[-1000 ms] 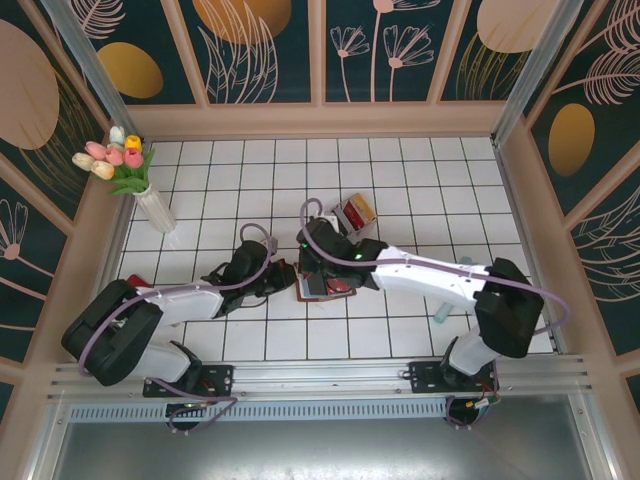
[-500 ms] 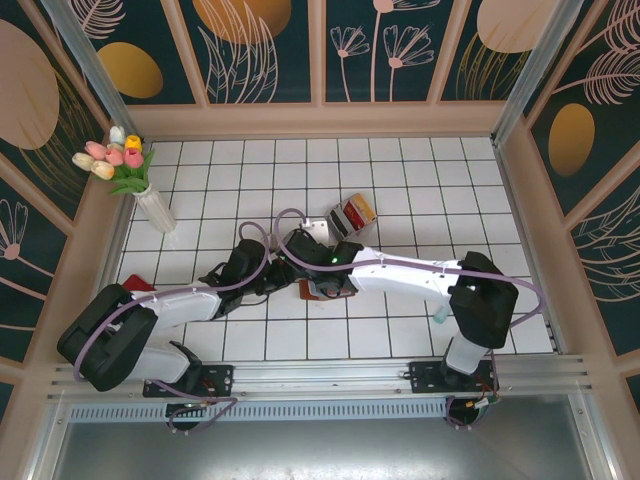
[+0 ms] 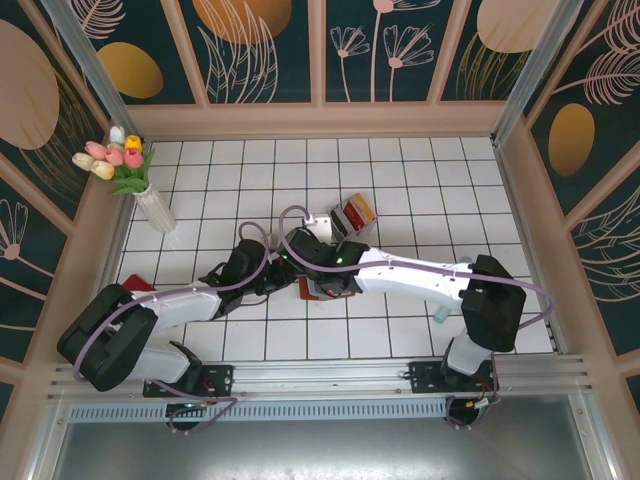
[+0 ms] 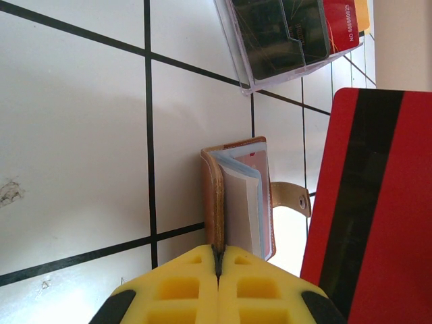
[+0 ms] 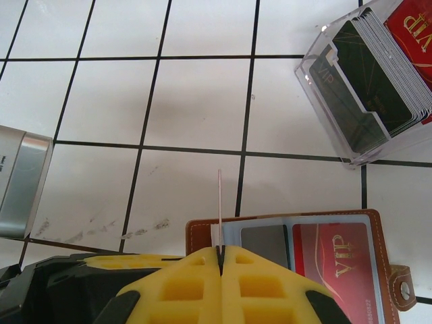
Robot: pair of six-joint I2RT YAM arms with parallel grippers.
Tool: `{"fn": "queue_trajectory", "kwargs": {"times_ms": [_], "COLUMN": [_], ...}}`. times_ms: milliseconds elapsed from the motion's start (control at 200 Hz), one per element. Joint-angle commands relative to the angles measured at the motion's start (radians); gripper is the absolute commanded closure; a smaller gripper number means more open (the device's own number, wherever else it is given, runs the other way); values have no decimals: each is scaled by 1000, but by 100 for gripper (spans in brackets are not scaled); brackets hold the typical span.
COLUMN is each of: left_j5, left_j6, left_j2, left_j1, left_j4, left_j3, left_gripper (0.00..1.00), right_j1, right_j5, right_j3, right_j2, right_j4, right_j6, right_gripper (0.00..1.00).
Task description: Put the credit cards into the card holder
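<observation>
Two grippers: the left gripper point(image 4: 218, 260) and the right gripper point(image 5: 221, 255). One card holder point(image 4: 233, 196) lies near the middle of the table point(image 3: 420, 190). One red card point(image 4: 395, 216) with a black stripe, one red VIP card point(image 5: 334, 260) in a slot and one dark card in another make three (the stack in the single clear tray point(image 5: 312, 79) is too dense to count). One silver wrist camera on the left arm. One vase point(image 3: 155, 208) stands at the table's left edge.

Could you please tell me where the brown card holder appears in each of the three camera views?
Top external: card holder mid-picture, partly under the right arm.
Left wrist: card holder lower centre, just above the left gripper.
Right wrist: card holder along the bottom edge, right of centre.
Shared landmark: the clear card tray just beyond it, in all three views.
</observation>
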Motion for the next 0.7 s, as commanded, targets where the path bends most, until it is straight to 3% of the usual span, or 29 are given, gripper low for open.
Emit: {"fn": "queue_trajectory", "kwargs": {"times_ms": [0, 691], "left_j5": [3, -14], "left_j6": [-6, -10], "left_j2": [-15, -18], "left_j1": [6, 6], "left_j4": [16, 6], "left_j3": [-9, -17], "left_gripper": [100, 100], "right_j1": [7, 28], "right_j5": [21, 78], "right_j3": [-2, 55], "right_j2": [29, 128], "right_j4": [-35, -144], "right_j6": [37, 47], "right_gripper": [100, 100]}}
